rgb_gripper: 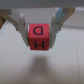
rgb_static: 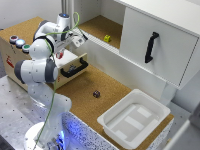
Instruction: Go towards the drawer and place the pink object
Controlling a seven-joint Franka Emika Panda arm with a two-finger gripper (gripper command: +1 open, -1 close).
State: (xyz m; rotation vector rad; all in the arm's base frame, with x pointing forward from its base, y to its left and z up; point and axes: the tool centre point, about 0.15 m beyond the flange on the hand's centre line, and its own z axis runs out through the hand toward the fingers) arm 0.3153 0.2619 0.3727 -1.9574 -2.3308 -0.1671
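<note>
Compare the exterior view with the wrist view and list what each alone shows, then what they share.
Only the exterior view shows the small light-wood drawer with black bar handle, the white plastic bin, the large white door and a small yellow object. Only the wrist view shows the letters on the pink cube clamped between the fingers. Both show the gripper, though its jaws are unclear from outside.

Both feeds look pretty soft on my end. The exterior view is evenly lit and bright, the white door (rgb_static: 159,44) nearly washed out, with blue light glowing at the arm's base (rgb_static: 50,141). The wrist view is blurrier: the block (rgb_gripper: 39,36) has smeared lettering, a faint shadow under it, and the pale background shows no detail.
</note>
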